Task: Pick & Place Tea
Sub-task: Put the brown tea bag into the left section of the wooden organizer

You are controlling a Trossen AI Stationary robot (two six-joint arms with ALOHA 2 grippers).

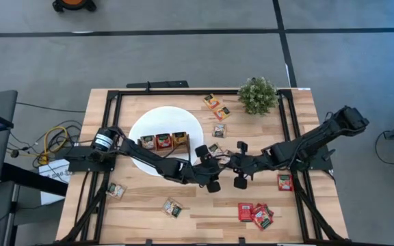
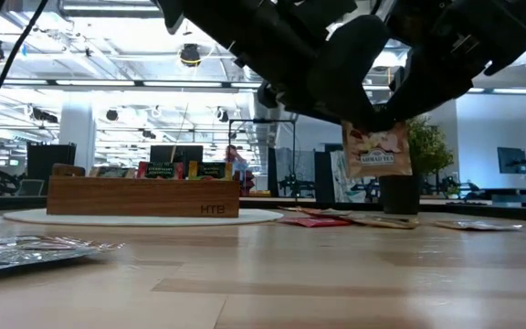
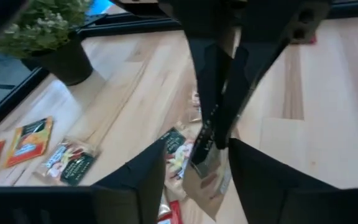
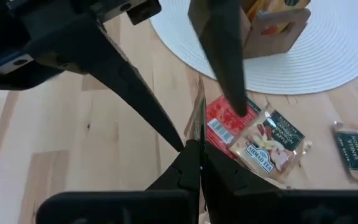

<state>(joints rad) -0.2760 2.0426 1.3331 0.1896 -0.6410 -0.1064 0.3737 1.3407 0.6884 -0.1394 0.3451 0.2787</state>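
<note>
A beige tea sachet [image 2: 377,151] hangs in the air over the middle of the table, with my right gripper [image 4: 196,146] shut on it. My left gripper [image 3: 197,146] faces it from the table's left and is open. Its two fingers [image 3: 135,180] stand on either side of the sachet [image 3: 207,183] with a gap on both sides. In the high view the two grippers meet right of the white disc [image 1: 142,160]. The wooden tray [image 1: 163,141] stands on that disc with sachets upright in its compartments. My right gripper pinches the sachet's upper edge [image 4: 197,134] between its two fingers. The fingers [image 3: 219,106] come slanting down from the table's right side. The sachet hangs upright below them, clear of the table; my own wrist view shows it edge-on.
Loose sachets lie around: a red pile [image 1: 255,213] near the front right, one red [image 1: 284,181] under my right arm, two [image 1: 173,207] front left, orange ones [image 1: 214,102] by the potted plant [image 1: 257,94]. More sachets [image 4: 263,140] lie under the grippers.
</note>
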